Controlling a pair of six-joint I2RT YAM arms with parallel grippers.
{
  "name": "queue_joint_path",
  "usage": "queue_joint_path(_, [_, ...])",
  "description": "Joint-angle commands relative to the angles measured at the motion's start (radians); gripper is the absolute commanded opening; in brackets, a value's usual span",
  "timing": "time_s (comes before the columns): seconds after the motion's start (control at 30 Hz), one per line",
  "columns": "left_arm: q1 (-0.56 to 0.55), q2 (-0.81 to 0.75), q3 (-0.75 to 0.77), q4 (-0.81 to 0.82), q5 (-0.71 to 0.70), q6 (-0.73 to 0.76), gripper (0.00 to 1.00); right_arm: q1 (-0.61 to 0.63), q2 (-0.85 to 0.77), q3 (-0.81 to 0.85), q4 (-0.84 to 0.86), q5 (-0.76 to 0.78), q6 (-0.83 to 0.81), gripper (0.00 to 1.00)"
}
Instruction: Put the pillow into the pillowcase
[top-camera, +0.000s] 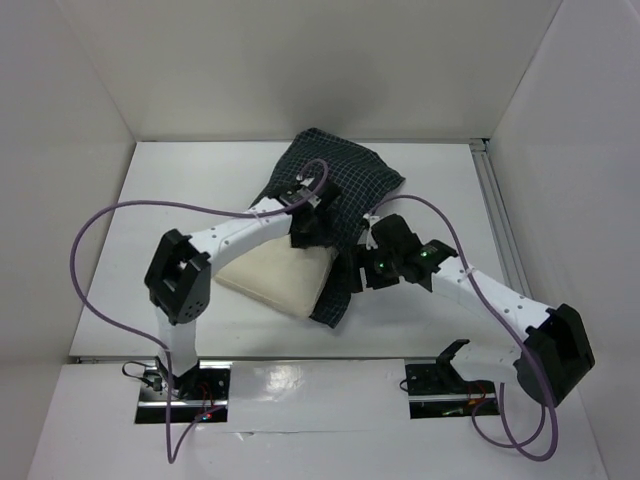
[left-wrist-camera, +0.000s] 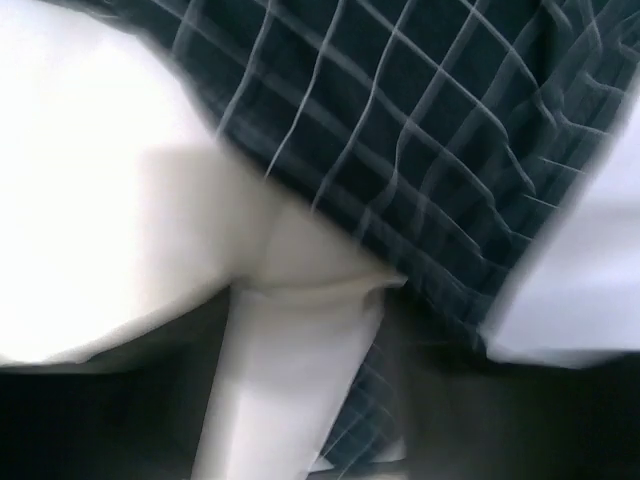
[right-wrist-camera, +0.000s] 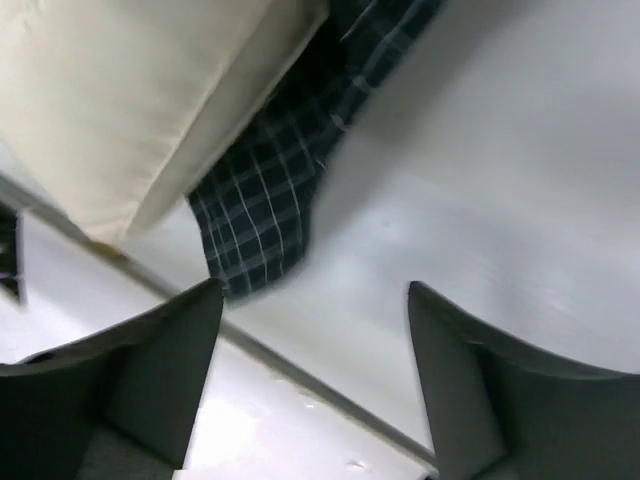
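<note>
The dark checked pillowcase (top-camera: 340, 180) lies at the back middle of the table, bunched around the far end of the cream pillow (top-camera: 280, 275). The pillow's near part sticks out toward the front left. My left gripper (top-camera: 308, 228) sits over the case's mouth. In the blurred left wrist view its dark fingers (left-wrist-camera: 100, 420) stand apart with a fold of the pillow (left-wrist-camera: 290, 380) between them and the pillowcase (left-wrist-camera: 420, 130) behind. My right gripper (top-camera: 350, 275) is by the case's near right corner, open and empty (right-wrist-camera: 315, 287). The pillow (right-wrist-camera: 130, 100) and the pillowcase's corner (right-wrist-camera: 265, 215) lie ahead of it.
White walls enclose the table on three sides. A metal rail (top-camera: 500, 230) runs along the right edge. Purple cables (top-camera: 100, 220) loop from both arms. The table's front seam (right-wrist-camera: 300, 370) passes on the near side of the right gripper.
</note>
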Motion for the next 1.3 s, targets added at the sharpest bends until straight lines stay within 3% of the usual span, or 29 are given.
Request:
queue_joint_path(0.0, [0.032,-0.215,-0.073,-0.023,-0.041,0.063,0.84,-0.01,-0.027,0.111,-0.09,0.156,-0.008,0.84])
queue_joint_path(0.1, [0.089,-0.349,-0.096,-0.082,-0.032,0.083,0.92,0.007,0.022,0.222,-0.046,0.274,-0.008,0.95])
queue_joint_path(0.17, [0.159,-0.412,-0.111,-0.105,-0.045,0.083,0.92,0.066,0.078,0.315,-0.017,0.316,0.003,1.0])
queue_joint_path(0.4, [0.436,-0.657,-0.206,-0.105,-0.035,0.081,0.92,0.3,0.548,0.649,0.099,0.394,0.013,1.0])
queue_joint_path(0.53, [0.521,-0.742,-0.263,-0.085,0.011,0.104,0.92,0.337,0.762,0.757,0.089,0.428,0.044,1.0])
queue_joint_path(0.6, [0.544,-0.762,-0.294,-0.066,0.042,0.122,0.91,0.337,0.801,0.739,0.098,0.428,0.072,0.84])
queue_joint_path(0.63, [0.563,-0.771,-0.303,-0.054,0.069,0.123,0.91,0.337,0.812,0.721,0.108,0.428,0.072,0.65])
queue_joint_path(0.67, [0.572,-0.771,-0.321,-0.041,0.083,0.145,0.91,0.337,0.812,0.701,0.108,0.428,0.082,0.24])
queue_joint_path(0.7, [0.581,-0.771,-0.322,-0.04,0.097,0.146,0.91,0.337,0.803,0.647,0.108,0.428,0.095,0.04])
queue_joint_path(0.73, [0.593,-0.771,-0.334,-0.03,0.121,0.155,0.91,0.328,0.756,0.612,0.108,0.446,0.095,0.0])
queue_joint_path(0.9, [0.603,-0.762,-0.397,0.047,0.209,0.187,0.9,0.274,0.46,0.312,0.083,0.599,0.096,0.0])
queue_joint_path(0.97, [0.603,-0.762,-0.427,0.085,0.275,0.201,0.9,0.208,0.316,0.248,0.033,0.609,0.067,0.0])
queue_joint_path(1.1, [0.612,-0.727,-0.513,0.159,0.379,0.211,0.9,0.111,0.177,0.193,-0.053,0.649,0.013,0.0])
queue_joint_path(1.13, [0.612,-0.707,-0.542,0.17,0.402,0.211,0.9,0.102,0.177,0.213,-0.07,0.632,0.013,0.02])
queue_joint_path(1.17, [0.612,-0.698,-0.556,0.193,0.443,0.211,0.91,0.102,0.177,0.236,-0.105,0.632,0.003,0.22])
queue_joint_path(1.2, [0.612,-0.688,-0.575,0.206,0.467,0.211,0.91,0.102,0.177,0.262,-0.105,0.612,0.003,0.83])
queue_joint_path(1.27, [0.601,-0.678,-0.645,0.267,0.525,0.211,0.91,0.151,0.221,0.337,-0.09,0.603,0.003,0.99])
